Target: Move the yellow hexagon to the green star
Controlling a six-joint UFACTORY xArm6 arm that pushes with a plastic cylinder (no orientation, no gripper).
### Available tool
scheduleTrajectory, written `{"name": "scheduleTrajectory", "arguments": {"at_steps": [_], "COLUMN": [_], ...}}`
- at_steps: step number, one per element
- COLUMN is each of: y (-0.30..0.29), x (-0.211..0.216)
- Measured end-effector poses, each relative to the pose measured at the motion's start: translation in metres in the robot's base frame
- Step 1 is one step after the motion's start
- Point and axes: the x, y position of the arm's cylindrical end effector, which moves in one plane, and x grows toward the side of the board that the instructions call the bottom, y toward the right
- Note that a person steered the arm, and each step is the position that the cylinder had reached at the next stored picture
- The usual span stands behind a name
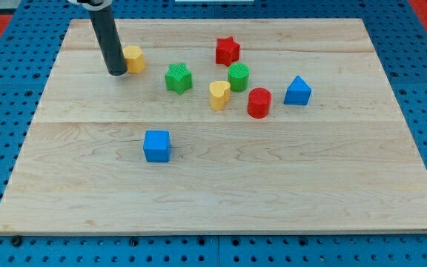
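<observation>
The hand here is only a straight dark rod with nothing to open or close, so it holds nothing; my tip (pixel 116 73) rests on the desk (pixel 221 185) just at the view's left of the yellow hexagon (pixel 133 58), touching it or very nearly so. The green star (pixel 178 78) sits a little to the view's right of the hexagon and slightly lower. That places the tip at the block's lower-left side, not yet behind it for the push, which looks about to begin. To do it well, I judge the tip should press from the hexagon's upper-left side, through its middle, so it slides rightward and slightly down without spinning off. A slow stroke should stop short of shoving the star toward the yellow heart (pixel 219 94) and green cylinder (pixel 238 76) beyond it.
</observation>
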Motion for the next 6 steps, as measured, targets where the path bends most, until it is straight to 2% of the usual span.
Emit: {"name": "scheduleTrajectory", "arguments": {"at_steps": [1,3,4,5,6], "y": [0.003,-0.008,-0.066,-0.076,-0.059], "x": [-0.023,-0.037,-0.055,-0.058,-0.058]}}
